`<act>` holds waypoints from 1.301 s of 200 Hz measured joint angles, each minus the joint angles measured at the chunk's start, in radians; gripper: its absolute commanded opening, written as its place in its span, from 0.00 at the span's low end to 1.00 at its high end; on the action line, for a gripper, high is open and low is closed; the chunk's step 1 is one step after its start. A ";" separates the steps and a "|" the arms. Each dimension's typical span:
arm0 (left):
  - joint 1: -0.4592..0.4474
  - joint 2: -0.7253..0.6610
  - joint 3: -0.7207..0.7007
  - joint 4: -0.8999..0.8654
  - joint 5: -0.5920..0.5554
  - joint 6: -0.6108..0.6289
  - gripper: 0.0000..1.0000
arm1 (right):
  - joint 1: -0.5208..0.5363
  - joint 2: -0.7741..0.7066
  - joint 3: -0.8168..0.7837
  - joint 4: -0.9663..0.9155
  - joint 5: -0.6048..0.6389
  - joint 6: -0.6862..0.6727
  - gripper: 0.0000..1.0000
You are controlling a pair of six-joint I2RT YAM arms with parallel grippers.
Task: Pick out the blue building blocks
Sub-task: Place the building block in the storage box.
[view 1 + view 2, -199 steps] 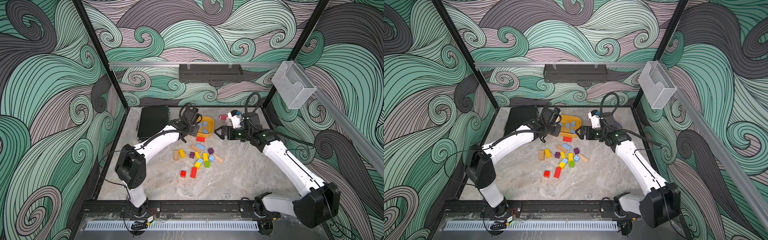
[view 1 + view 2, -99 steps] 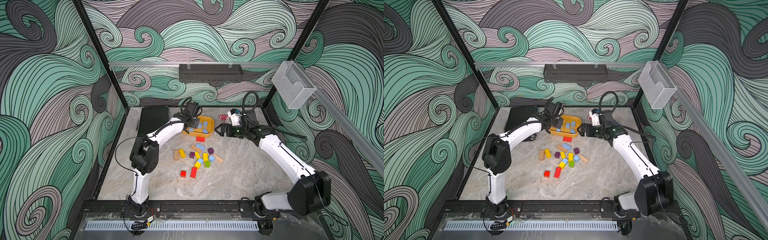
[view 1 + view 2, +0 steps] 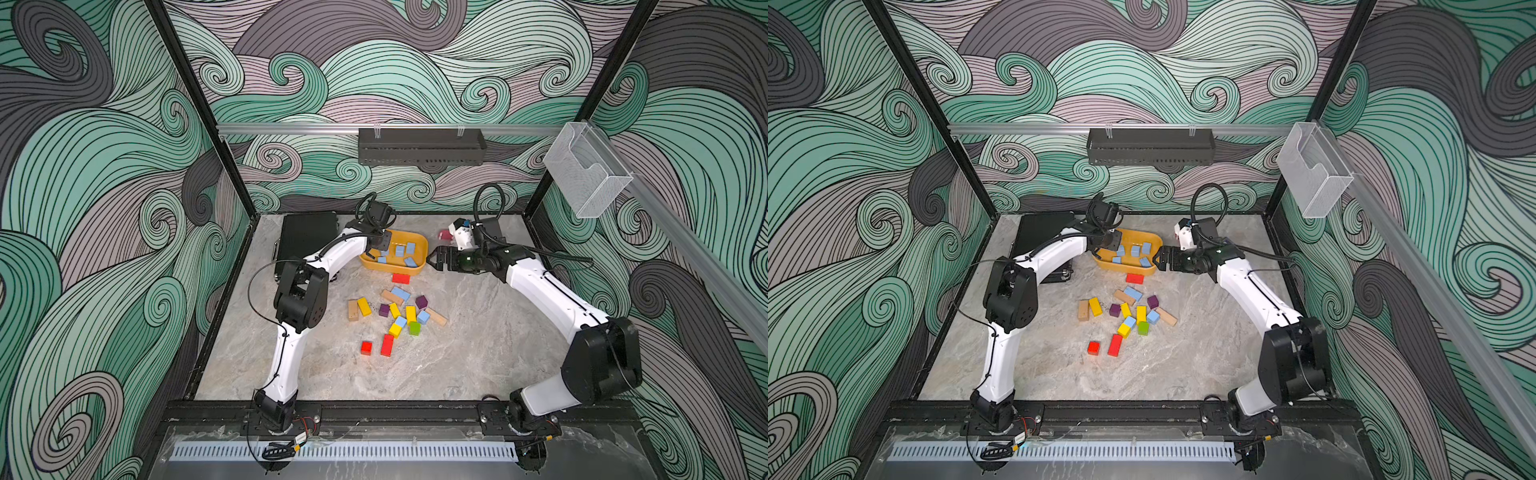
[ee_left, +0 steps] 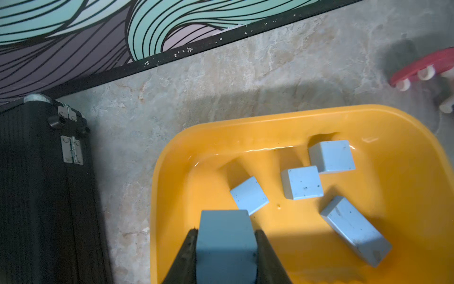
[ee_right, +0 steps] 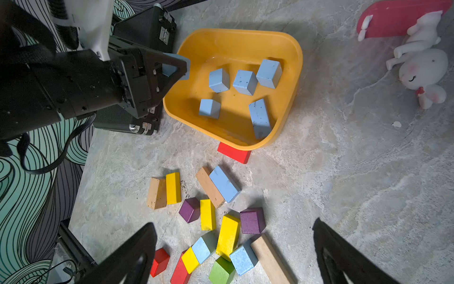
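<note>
**Q:** What had changed?

**A:** The left gripper [image 5: 177, 70] had moved in over the tray [image 4: 270, 118], clamped on a blue block [image 4: 224, 236]. Five blue blocks [image 5: 244, 82] lay inside and three stayed in the pile [image 5: 207, 214]. The right gripper [image 3: 433, 260] stayed spread wide and empty beside the tray.

**Q:** Anything hidden?

**A:** The gripper hid the held block in both top views.

Yellow tray [image 3: 390, 269] on the counter [image 3: 478, 353], holding several blue building blocks [image 3: 400, 250]. Left gripper [image 3: 376, 250] sits over the tray's left rim. Right gripper [image 3: 434, 259], jaws apart, is just beside its right end. In front of the tray lie a red brick [image 3: 401, 278], then mixed blocks [image 3: 395, 309], three of them blue. Black case [image 3: 305, 237] lies left of the tray.
</note>
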 measured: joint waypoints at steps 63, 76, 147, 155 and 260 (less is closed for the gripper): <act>0.011 0.094 0.046 -0.008 -0.001 0.003 0.00 | 0.000 0.047 0.027 0.004 -0.011 0.000 0.99; 0.011 0.107 0.046 -0.011 -0.001 0.005 0.00 | 0.000 0.056 0.027 0.004 -0.012 0.000 0.99; 0.011 0.122 0.052 -0.020 -0.014 0.011 0.13 | 0.000 0.060 0.027 0.005 -0.016 0.000 0.99; 0.012 0.122 0.052 -0.021 -0.013 0.010 0.16 | 0.000 0.060 0.026 0.004 -0.018 0.000 0.99; 0.012 0.122 0.052 -0.079 0.019 -0.019 0.50 | 0.000 0.012 -0.001 -0.007 -0.019 -0.001 0.99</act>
